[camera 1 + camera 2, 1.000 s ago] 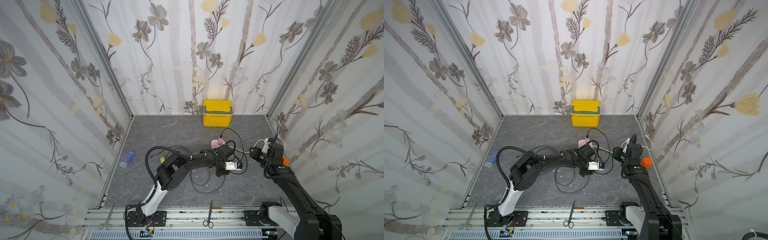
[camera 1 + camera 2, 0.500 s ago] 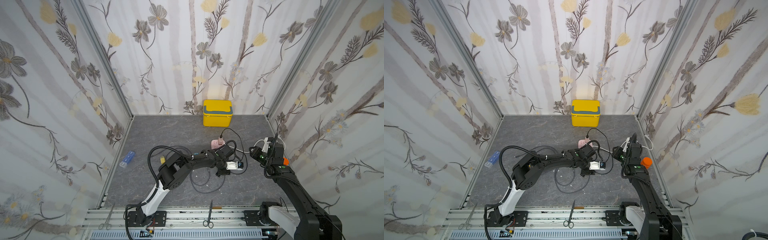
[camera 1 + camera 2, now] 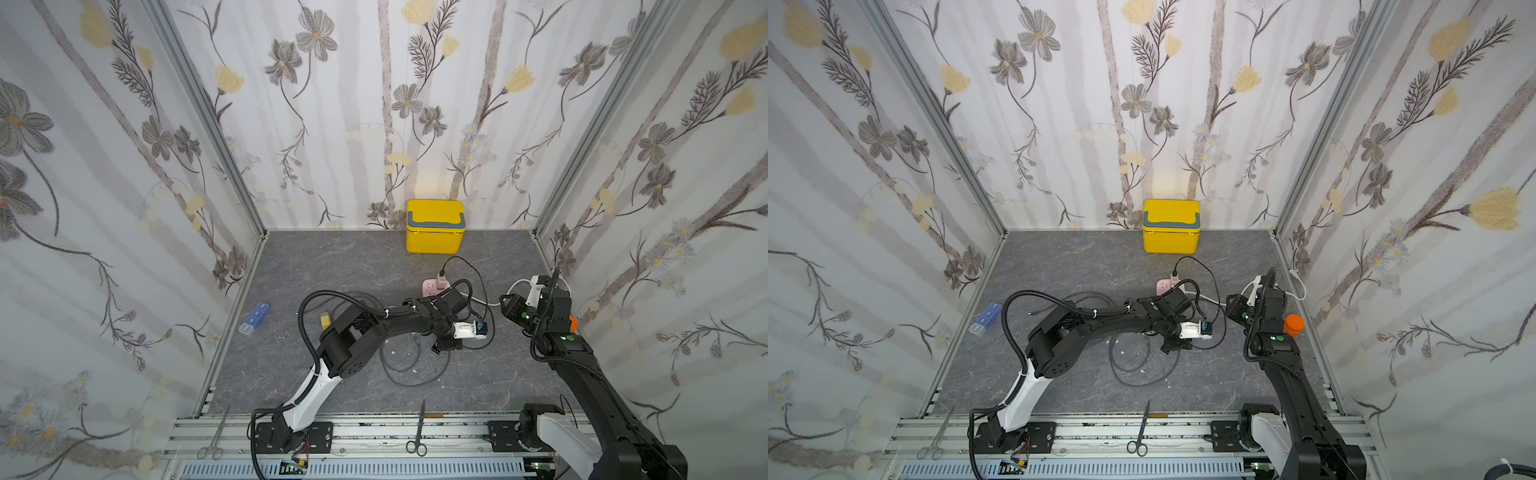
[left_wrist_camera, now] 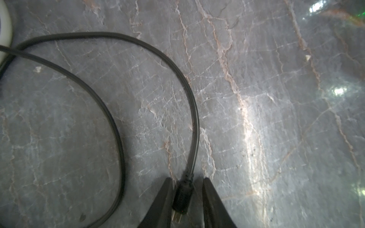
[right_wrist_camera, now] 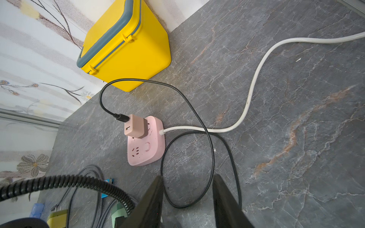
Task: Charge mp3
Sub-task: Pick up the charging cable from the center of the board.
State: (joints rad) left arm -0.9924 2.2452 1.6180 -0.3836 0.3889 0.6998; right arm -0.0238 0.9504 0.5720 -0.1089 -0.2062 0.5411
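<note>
Grasping micro-USB plug [image 4: 182,195]
With left fingers [image 4: 162,201] narrow astride it on table [image 4: 256,79], unclamped, right fingers [image 5: 152,203] apart and empty: clamp, then lift.

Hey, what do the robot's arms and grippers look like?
Both black: left arm and right arm, with white lower links and green joint lights. A ribbed hose runs along the left. The left gripper and right gripper have black tapered fingers.

I see a yellow box [image 3: 434,237] with grey-blue trim; pink power strip [image 5: 147,152]; black cable [image 4: 195,110]; white cord [image 5: 249,98]; grey table [image 3: 332,266] veined white and rust; grey-and-yellow floral wallpaper [image 3: 332,104].
</note>
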